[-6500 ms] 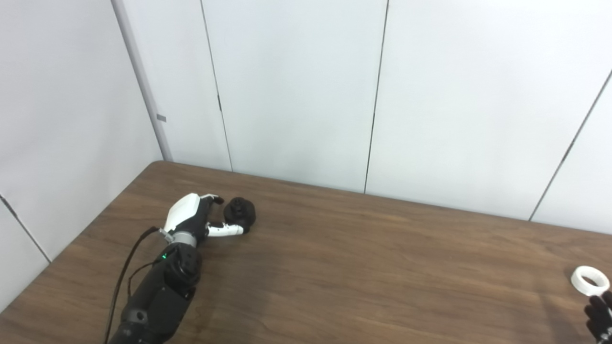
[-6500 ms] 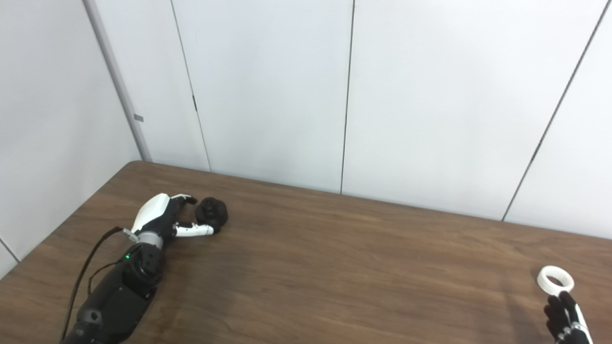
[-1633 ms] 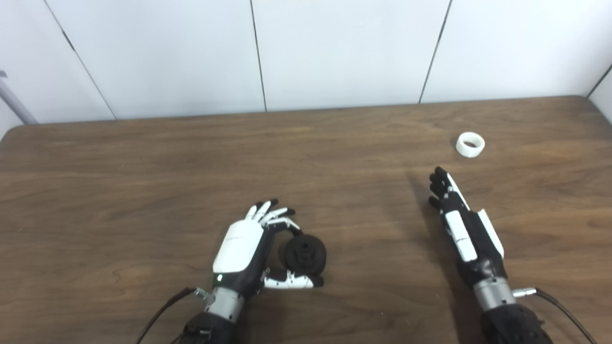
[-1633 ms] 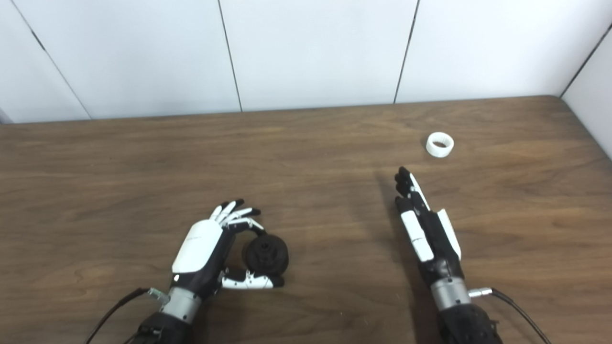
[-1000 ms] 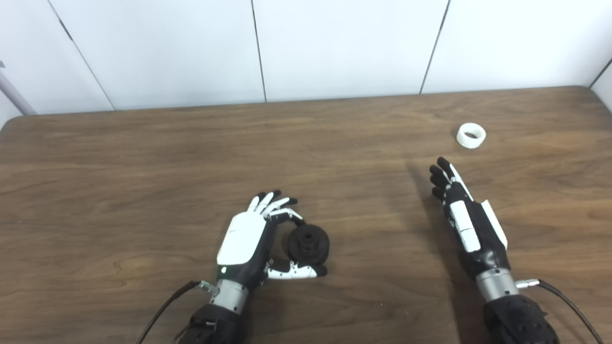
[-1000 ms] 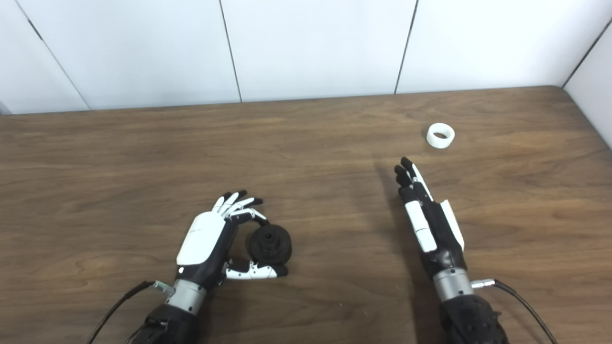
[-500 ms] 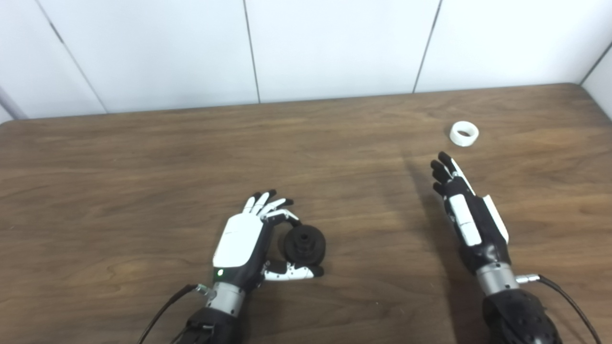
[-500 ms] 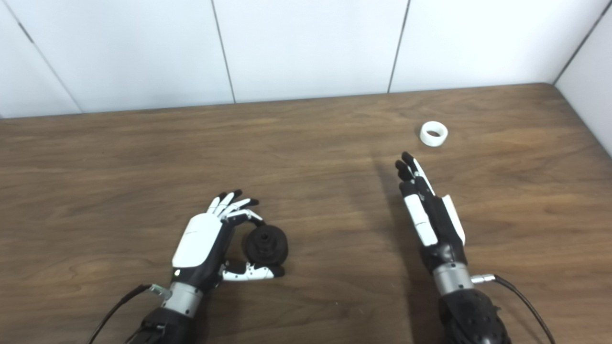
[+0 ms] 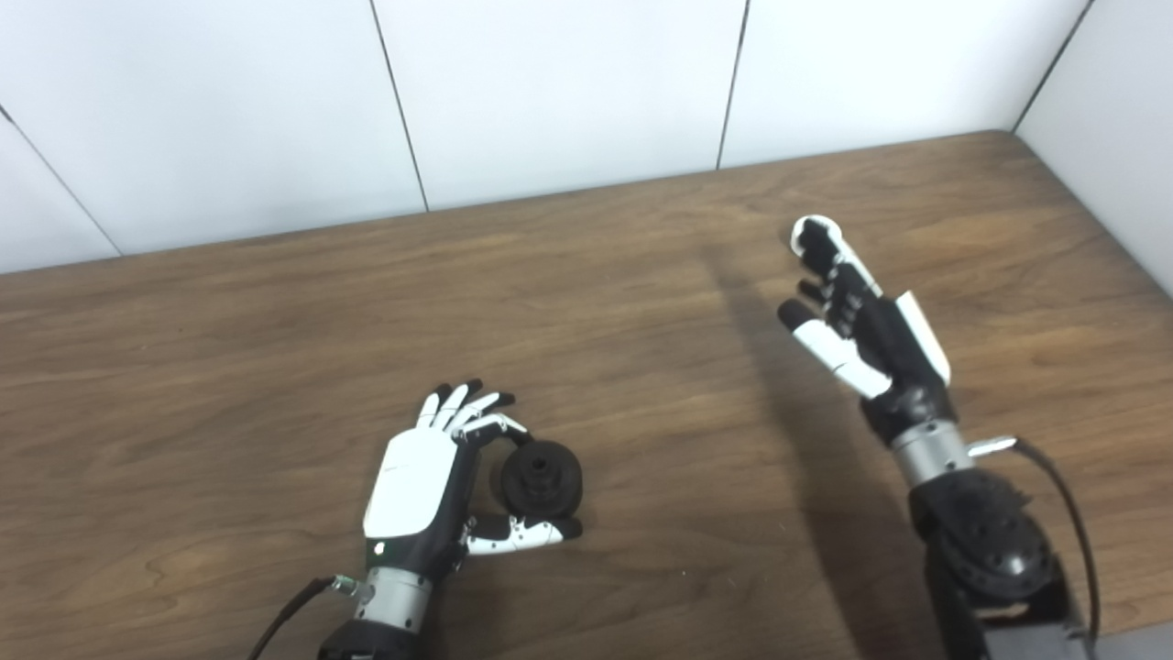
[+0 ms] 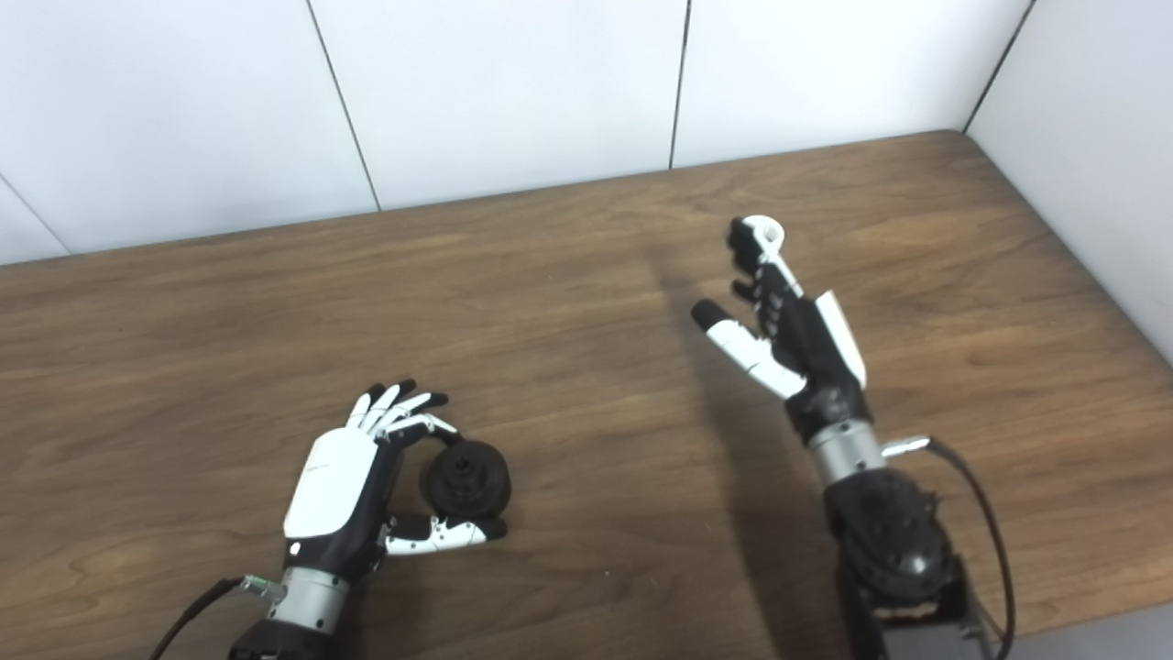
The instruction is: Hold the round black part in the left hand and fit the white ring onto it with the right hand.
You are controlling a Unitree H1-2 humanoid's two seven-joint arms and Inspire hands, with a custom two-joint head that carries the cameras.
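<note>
Round black part [image 9: 542,476] sits on the wooden table [image 9: 229,367] near its front edge, toward the left of the scene, its stepped hub facing up. The left hand [image 9: 431,486] lies beside it on the part's left, white back upward, curved around it: the thumb [image 9: 518,533] reaches along the near side of the part and one bent finger arches over its far side, while the other fingers [image 10: 385,403] fan out straight, pointing away. Whether the part is truly clamped or only cradled between thumb and finger cannot be told; it rests on the table. Well apart, toward the far right, the right hand [image 10: 779,321] is raised on its forearm, fingers stretched toward the far edge and the thumb [image 9: 829,346] splayed out to the left, holding nothing. The white ring [image 10: 763,227] shows just at its fingertips, partly hidden behind them, so contact cannot be judged. A cable [image 9: 1054,477] loops from the right wrist. White wall panels [image 9: 550,82] stand behind the table, and another wall closes the right side.
</note>
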